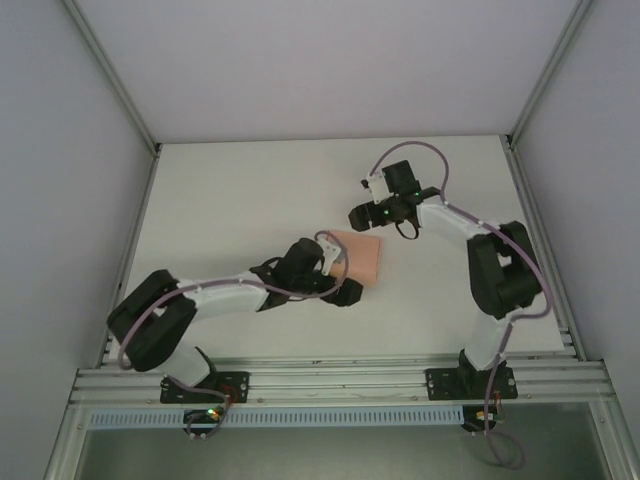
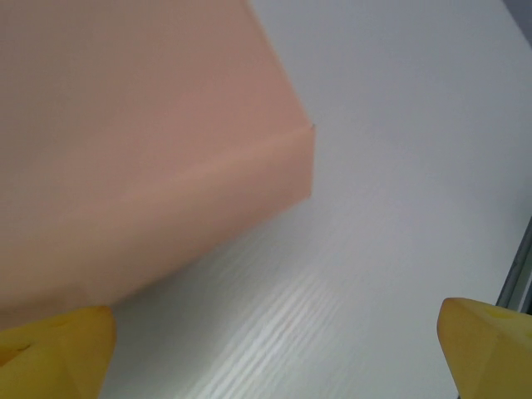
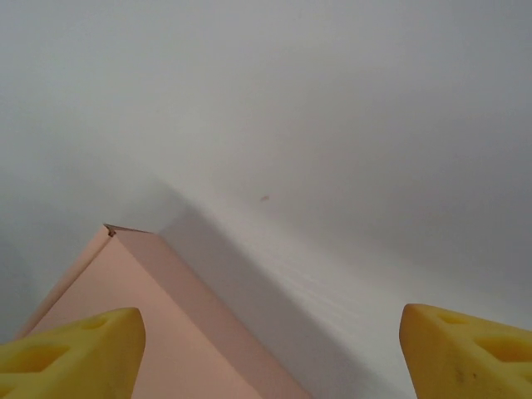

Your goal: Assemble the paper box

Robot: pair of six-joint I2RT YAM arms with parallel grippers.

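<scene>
The paper box (image 1: 362,254) is a small salmon-pink closed box lying flat in the middle of the white table (image 1: 240,190). My left gripper (image 1: 345,276) sits at its near-left side, open. In the left wrist view the box (image 2: 141,141) fills the upper left, its edge just above the left yellow fingertip (image 2: 58,349); only bare table lies between the fingers of the gripper (image 2: 274,349). My right gripper (image 1: 358,218) hovers at the box's far edge, open. In the right wrist view the box's corner (image 3: 158,316) lies beside the left fingertip (image 3: 75,353), and the gripper (image 3: 266,353) holds nothing.
Grey enclosure walls with metal posts (image 1: 120,90) bound the table on three sides. An aluminium rail (image 1: 340,380) runs along the near edge by the arm bases. A strip of the frame (image 2: 519,266) shows at the right of the left wrist view.
</scene>
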